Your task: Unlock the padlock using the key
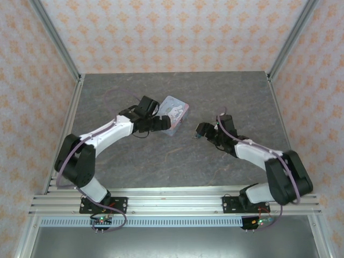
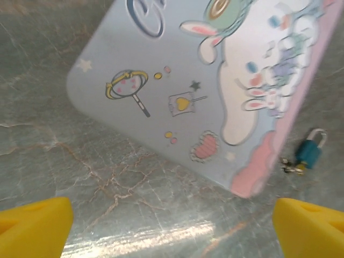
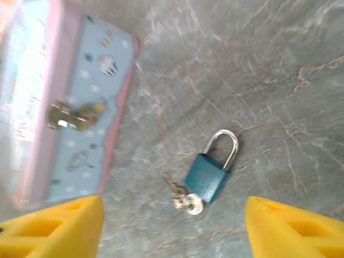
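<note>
A small teal padlock (image 3: 207,177) with a silver shackle (image 3: 224,144) lies flat on the grey marble table (image 3: 258,70). A bunch of small keys (image 3: 184,198) rests against its bottom end; I cannot tell whether one sits in the keyhole. My right gripper (image 3: 172,231) hovers just short of the padlock, open, yellow fingertips (image 3: 59,228) wide on either side with nothing between them. In the left wrist view the padlock (image 2: 310,152) and keys (image 2: 293,168) lie just off the tin's pink corner. My left gripper (image 2: 172,228) is open over bare table near the tin.
A pale blue rectangular tin (image 1: 174,114) with a cartoon lid (image 2: 215,80) and pink trim sits mid-table, its brass clasp (image 3: 70,117) facing the padlock. Both grippers, left (image 1: 161,122) and right (image 1: 200,130), flank the tin's near right corner. Patterned walls enclose the table.
</note>
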